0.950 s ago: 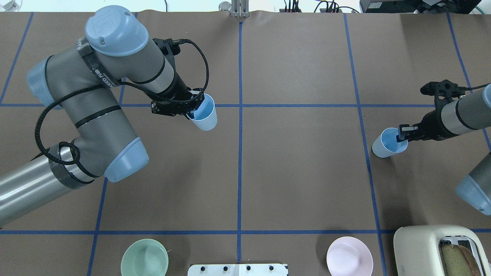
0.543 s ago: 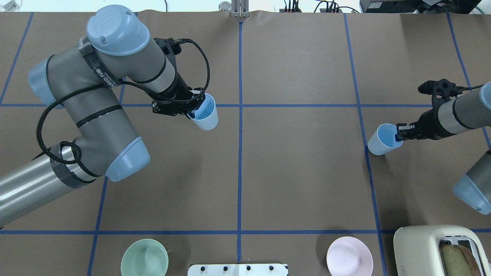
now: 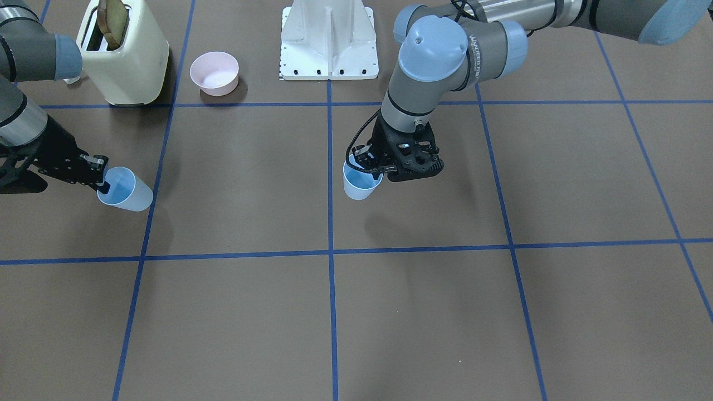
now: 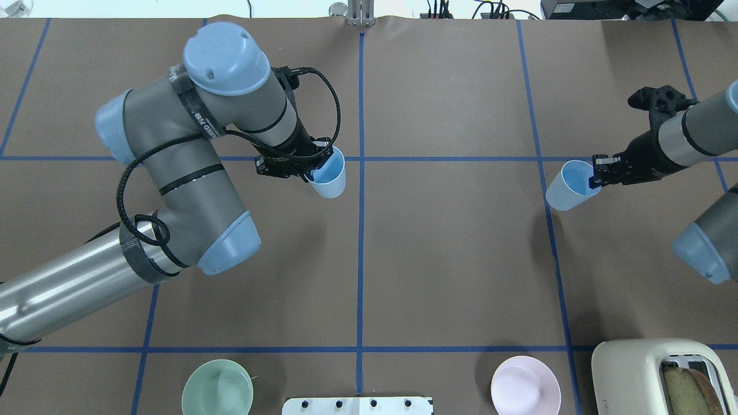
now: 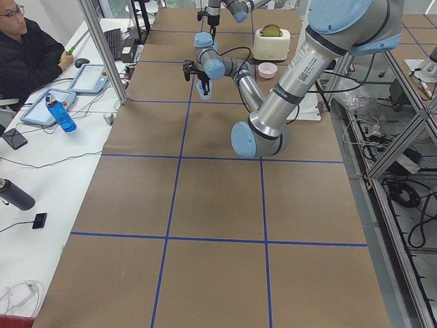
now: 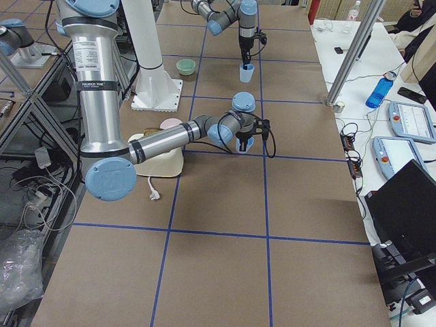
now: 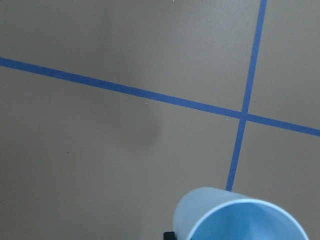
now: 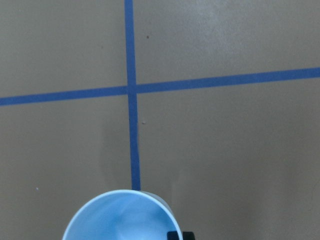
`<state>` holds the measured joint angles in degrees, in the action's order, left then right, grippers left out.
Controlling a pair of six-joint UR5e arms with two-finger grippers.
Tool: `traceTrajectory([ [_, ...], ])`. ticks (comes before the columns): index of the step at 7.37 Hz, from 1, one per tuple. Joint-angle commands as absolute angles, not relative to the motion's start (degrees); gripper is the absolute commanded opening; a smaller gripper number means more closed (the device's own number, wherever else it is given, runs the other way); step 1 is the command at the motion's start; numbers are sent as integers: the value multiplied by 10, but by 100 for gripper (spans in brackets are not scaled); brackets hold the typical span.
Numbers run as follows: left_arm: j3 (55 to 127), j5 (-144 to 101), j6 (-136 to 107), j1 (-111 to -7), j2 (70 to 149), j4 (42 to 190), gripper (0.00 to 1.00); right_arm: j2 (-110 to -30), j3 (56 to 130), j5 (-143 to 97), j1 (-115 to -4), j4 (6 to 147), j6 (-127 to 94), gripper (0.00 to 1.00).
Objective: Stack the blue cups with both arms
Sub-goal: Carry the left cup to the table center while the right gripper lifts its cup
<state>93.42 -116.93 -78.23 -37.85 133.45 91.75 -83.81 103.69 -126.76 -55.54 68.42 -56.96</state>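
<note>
Left blue cup (image 4: 330, 181) hangs above the counter (image 4: 450, 271) just at 10 o'clock of the overhead view's centre, mouth up and long axis near vertical, with the left gripper (image 4: 312, 172) clamped on its rim. Right blue cup (image 4: 567, 193) sits well out at 3 o'clock, the right gripper (image 4: 594, 178) clamped on its rim. It is mouth up but seemingly leaned, base toward 8 o'clock. To stack well, I'd hold one cup upright as receiver and line up both axes — then lower base into mouth.
</note>
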Motion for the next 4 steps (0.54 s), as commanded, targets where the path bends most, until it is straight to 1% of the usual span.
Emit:
traceTrajectory([
  [1,890,-1158,-799,-356,1353,944,0,-776,1035,-1272,-571,757,-563,0],
  [4,874,-1121,-807,-324,1355,958,0,-742,1030,-1271,-584,799,-540,0],
])
